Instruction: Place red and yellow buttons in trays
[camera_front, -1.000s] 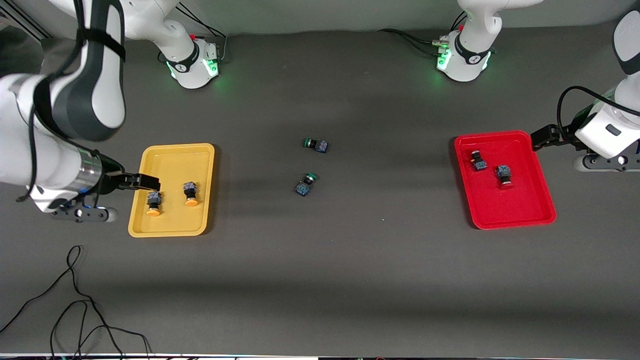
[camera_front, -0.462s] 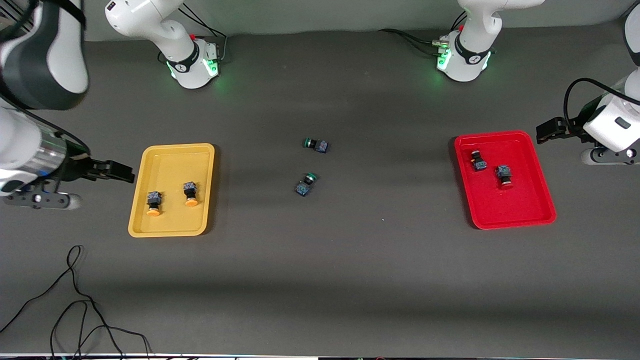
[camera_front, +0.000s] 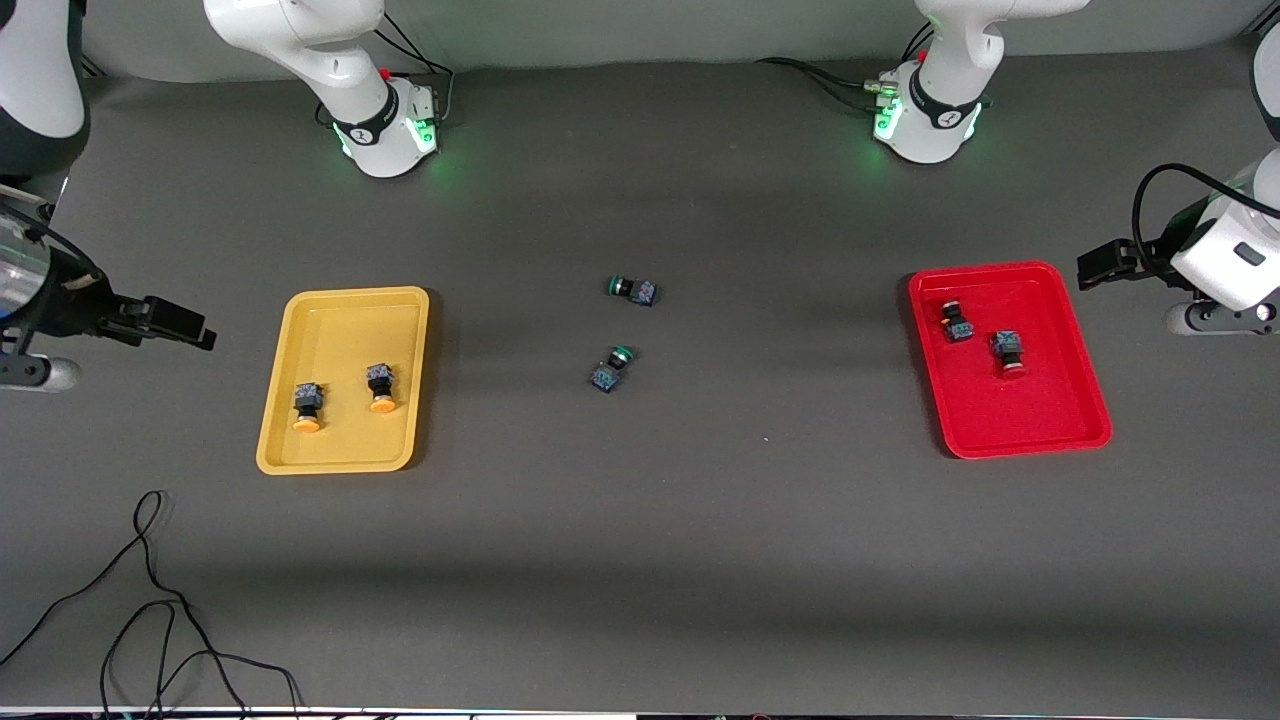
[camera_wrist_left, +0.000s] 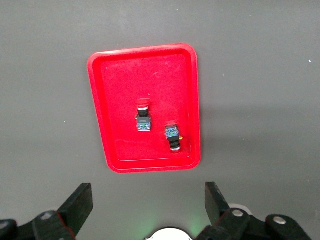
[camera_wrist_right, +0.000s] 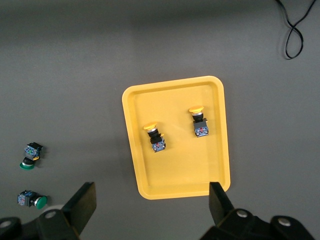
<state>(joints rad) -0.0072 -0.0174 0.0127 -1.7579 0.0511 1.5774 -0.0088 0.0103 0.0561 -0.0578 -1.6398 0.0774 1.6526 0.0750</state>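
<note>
Two yellow buttons (camera_front: 306, 405) (camera_front: 380, 387) lie in the yellow tray (camera_front: 345, 320). In the right wrist view they show as yellow-capped buttons (camera_wrist_right: 155, 137) (camera_wrist_right: 199, 122) on the yellow tray (camera_wrist_right: 175, 170). Two red buttons (camera_front: 958, 322) (camera_front: 1008, 350) lie in the red tray (camera_front: 1010, 420); the left wrist view shows them too (camera_wrist_left: 143, 116) (camera_wrist_left: 173, 137) in that red tray (camera_wrist_left: 120, 80). My right gripper (camera_front: 180, 325) (camera_wrist_right: 152, 192) hangs open and empty over bare table beside the yellow tray. My left gripper (camera_front: 1100, 265) (camera_wrist_left: 147, 192) is open and empty over the table beside the red tray.
Two green-capped buttons (camera_front: 632, 290) (camera_front: 610, 368) lie on the grey table between the trays, also seen in the right wrist view (camera_wrist_right: 30, 155) (camera_wrist_right: 32, 200). A black cable (camera_front: 150, 600) loops near the front edge at the right arm's end.
The right gripper has drawn back from over the yellow tray's edge toward the right arm's end of the table. The left gripper has shifted slightly away from the red tray. The buttons have not moved.
</note>
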